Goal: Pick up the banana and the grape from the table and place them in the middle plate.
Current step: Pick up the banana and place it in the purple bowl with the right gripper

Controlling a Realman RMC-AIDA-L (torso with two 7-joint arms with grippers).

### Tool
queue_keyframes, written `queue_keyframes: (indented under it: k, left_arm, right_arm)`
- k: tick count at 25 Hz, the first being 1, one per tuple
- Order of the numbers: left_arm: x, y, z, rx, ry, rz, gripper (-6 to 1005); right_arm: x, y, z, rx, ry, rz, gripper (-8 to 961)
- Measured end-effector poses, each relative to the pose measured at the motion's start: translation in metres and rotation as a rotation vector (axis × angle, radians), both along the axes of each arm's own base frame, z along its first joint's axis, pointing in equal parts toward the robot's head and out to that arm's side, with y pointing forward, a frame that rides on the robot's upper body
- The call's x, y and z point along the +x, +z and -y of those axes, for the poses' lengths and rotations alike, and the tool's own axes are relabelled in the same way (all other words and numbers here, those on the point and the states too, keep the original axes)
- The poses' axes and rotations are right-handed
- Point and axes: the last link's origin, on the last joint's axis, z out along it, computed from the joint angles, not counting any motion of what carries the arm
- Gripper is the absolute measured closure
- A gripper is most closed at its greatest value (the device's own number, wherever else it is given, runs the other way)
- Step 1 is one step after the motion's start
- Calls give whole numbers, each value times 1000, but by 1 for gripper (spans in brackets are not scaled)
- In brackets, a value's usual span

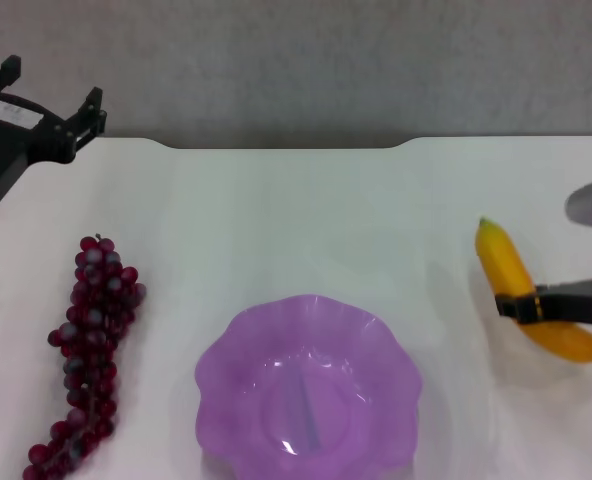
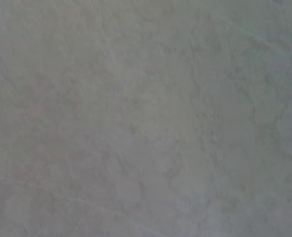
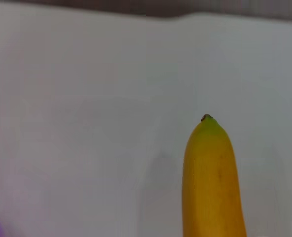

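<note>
The banana (image 1: 521,290) is at the right of the table (image 1: 306,210), its green tip pointing to the back. My right gripper (image 1: 524,306) comes in from the right edge and is partly closed across the banana's middle; a faint shadow to its left suggests it is just off the table. The banana's tip also shows in the right wrist view (image 3: 210,182). The grape bunch (image 1: 88,350) lies lengthwise at the front left. The purple middle plate (image 1: 221,370) sits empty at the front centre. My left gripper (image 1: 54,92) is parked open beyond the table's back left corner.
The dark notched back edge (image 1: 286,146) runs across the far side. White tabletop lies between the banana and the plate. The left wrist view shows only a plain grey surface.
</note>
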Motion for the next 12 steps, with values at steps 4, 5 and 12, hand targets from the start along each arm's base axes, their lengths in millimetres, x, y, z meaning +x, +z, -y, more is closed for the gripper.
queue_keyframes:
  k: [4,5,12]
  left_arm:
    - [1,0,0,0,-1,0,109]
    - [1,0,0,-1,-2,0,109]
    - [3,-1,-1,-5,-7,0,108]
  right_arm:
    - [-20,12,2,18,66,-6,454]
    - [-24,14,2,16,80,-4,454]
    - [-53,20,4,2,168,-2,455]
